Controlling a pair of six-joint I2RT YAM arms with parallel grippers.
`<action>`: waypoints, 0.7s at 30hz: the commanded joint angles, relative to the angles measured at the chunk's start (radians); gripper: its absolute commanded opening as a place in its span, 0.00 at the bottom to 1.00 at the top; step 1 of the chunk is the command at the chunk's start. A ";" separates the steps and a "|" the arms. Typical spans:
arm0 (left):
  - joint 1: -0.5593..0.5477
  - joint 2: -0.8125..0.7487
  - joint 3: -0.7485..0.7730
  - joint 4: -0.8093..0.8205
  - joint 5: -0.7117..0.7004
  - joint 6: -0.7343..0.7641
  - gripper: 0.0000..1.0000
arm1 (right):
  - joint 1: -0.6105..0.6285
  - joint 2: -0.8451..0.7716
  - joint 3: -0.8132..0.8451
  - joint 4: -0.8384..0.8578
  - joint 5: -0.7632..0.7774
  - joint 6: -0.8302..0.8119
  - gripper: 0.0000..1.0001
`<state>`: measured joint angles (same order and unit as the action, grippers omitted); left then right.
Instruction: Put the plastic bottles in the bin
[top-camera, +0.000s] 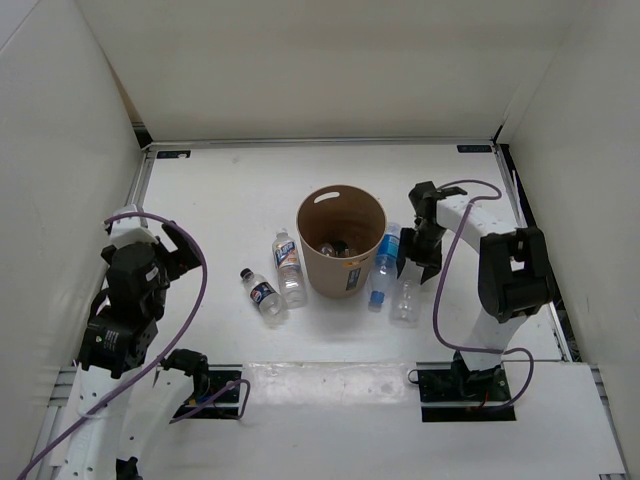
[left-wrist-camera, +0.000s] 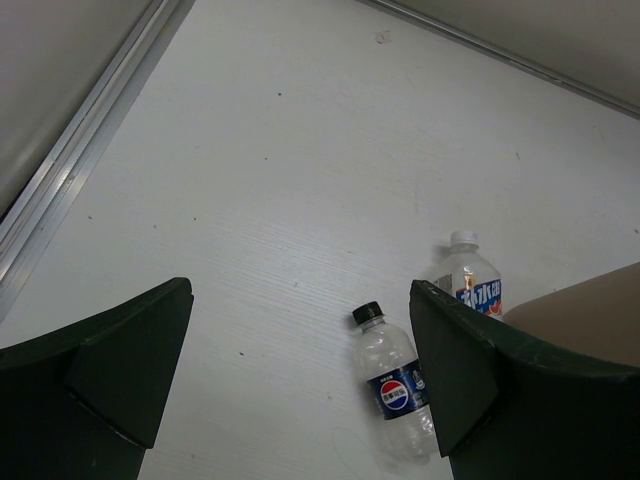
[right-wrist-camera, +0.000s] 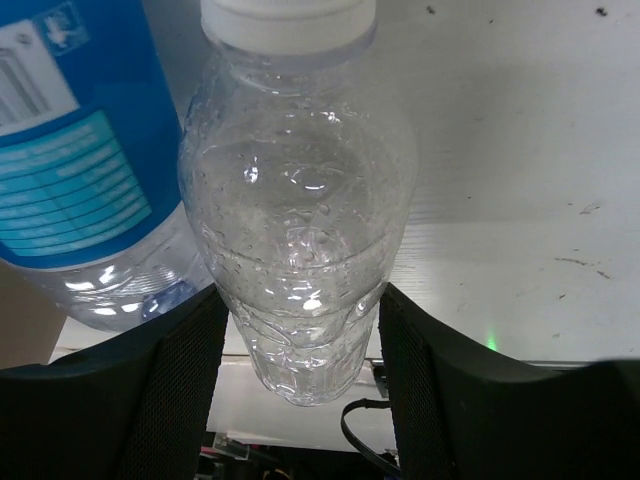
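About to squeeze in from both sides, our right gripper (right-wrist-camera: 300, 298) is part open around the plain clear bottle (right-wrist-camera: 300, 200) low on its body. A blue-label bottle (right-wrist-camera: 90, 170) is right next to it. Both are just beside the bin (top-camera: 325, 275), on the side toward the table's (top-camera: 230, 180) right edge. We think this bottle is light, thin and smooth. It may squash or slip, so the bumpy middle looks best to hold. Our left gripper (left-wrist-camera: 300, 300) is wide open and holds nothing, near the left edge. A Pepsi bottle (left-wrist-camera: 397, 390) and a white-cap bottle (left-wrist-camera: 468, 285) lie ahead of it.
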<state>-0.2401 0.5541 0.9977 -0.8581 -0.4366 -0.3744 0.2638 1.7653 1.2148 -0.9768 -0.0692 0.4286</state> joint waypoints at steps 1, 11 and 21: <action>-0.007 -0.006 0.002 -0.001 -0.019 0.005 1.00 | 0.044 -0.020 -0.014 0.003 0.008 0.059 0.63; -0.010 -0.006 0.001 -0.001 -0.027 0.009 1.00 | 0.103 -0.036 -0.020 0.052 0.006 0.150 0.63; -0.018 -0.003 -0.002 -0.002 -0.033 0.011 1.00 | 0.166 0.077 -0.076 0.179 -0.053 0.180 0.62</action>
<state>-0.2512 0.5514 0.9974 -0.8604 -0.4549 -0.3740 0.4175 1.7744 1.1877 -0.8982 -0.1070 0.5827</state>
